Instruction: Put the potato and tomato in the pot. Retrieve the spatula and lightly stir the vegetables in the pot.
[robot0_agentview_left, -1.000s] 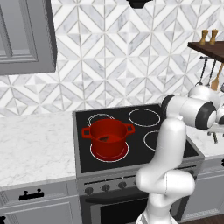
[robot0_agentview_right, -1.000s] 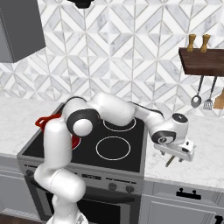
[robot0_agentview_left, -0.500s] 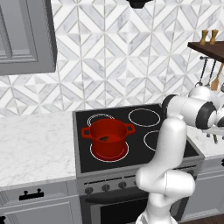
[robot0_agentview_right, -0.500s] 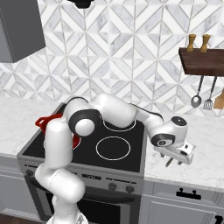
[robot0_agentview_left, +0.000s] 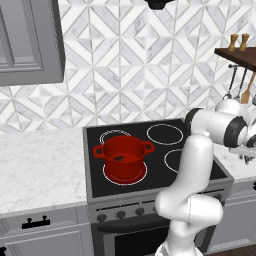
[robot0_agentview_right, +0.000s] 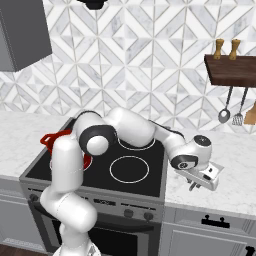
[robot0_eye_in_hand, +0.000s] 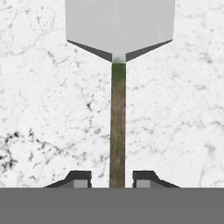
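Spatula (robot0_eye_in_hand: 118, 109) handle lies between the two fingers (robot0_eye_in_hand: 78, 178), untouched

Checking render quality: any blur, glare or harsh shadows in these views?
Hand view: sharp, flat light, the spatula casting no clear shadow on the marble counter. Left base view: the pot crisp, no glare on the stovetop. Right base view: even light, no blur.
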